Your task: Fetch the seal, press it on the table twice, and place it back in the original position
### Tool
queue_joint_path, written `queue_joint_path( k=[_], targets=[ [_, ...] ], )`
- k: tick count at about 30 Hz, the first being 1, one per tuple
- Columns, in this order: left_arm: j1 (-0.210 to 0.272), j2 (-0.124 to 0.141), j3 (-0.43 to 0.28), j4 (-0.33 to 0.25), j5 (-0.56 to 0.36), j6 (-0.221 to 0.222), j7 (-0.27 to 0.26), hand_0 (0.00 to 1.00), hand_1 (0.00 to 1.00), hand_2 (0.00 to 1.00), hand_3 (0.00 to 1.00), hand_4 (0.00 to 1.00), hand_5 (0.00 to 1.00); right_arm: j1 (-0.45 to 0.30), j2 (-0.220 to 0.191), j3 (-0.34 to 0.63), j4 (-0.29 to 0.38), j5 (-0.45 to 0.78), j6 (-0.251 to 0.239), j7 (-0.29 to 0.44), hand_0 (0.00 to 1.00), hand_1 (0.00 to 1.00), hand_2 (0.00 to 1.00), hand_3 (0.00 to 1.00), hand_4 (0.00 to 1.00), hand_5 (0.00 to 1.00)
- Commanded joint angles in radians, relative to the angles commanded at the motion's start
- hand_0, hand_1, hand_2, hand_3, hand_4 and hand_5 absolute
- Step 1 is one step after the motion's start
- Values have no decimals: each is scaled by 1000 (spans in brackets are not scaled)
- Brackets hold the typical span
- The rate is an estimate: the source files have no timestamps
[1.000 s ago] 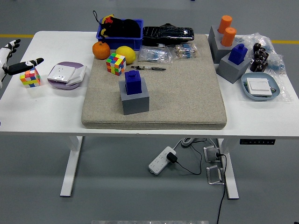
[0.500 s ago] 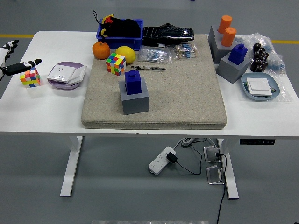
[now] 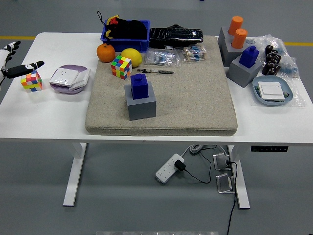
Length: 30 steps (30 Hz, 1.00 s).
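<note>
Reaching from the far left edge, your left hand (image 3: 14, 63) shows spread fingers holding nothing; the blue seal (image 3: 139, 85) sits in its grey holder (image 3: 142, 105) mid-tabletop. Beware knocking the small cube (image 3: 31, 81) en route.

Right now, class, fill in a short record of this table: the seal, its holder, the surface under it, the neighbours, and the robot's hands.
seal: blue seal, upright in its holder
holder: grey block, on the mat
surface: beige mat on the white table
neighbours: colour cube, lemon and orange behind the seal
second seal: blue, in a grey block at the right
left hand: left hand at the left table edge, fingers spread, holding nothing
right hand: not in view
</note>
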State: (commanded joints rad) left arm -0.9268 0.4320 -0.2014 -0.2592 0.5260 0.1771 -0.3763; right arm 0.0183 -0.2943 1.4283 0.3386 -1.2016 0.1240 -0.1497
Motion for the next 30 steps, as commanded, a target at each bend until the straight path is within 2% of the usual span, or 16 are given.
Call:
queue_joint_path(
  k=[8, 30],
  targets=[
    [-2, -4, 19, 3, -10, 0, 1, 938, 989, 998, 961, 941, 432, -1, 0, 4, 1, 0, -1, 0, 829, 729, 694, 708, 742, 510],
    [-6, -4, 11, 5, -12, -2, 3, 936, 988, 998, 961, 936, 432, -3, 5, 11, 1, 2, 0, 0, 831, 730, 694, 707, 742, 510]
  ],
)
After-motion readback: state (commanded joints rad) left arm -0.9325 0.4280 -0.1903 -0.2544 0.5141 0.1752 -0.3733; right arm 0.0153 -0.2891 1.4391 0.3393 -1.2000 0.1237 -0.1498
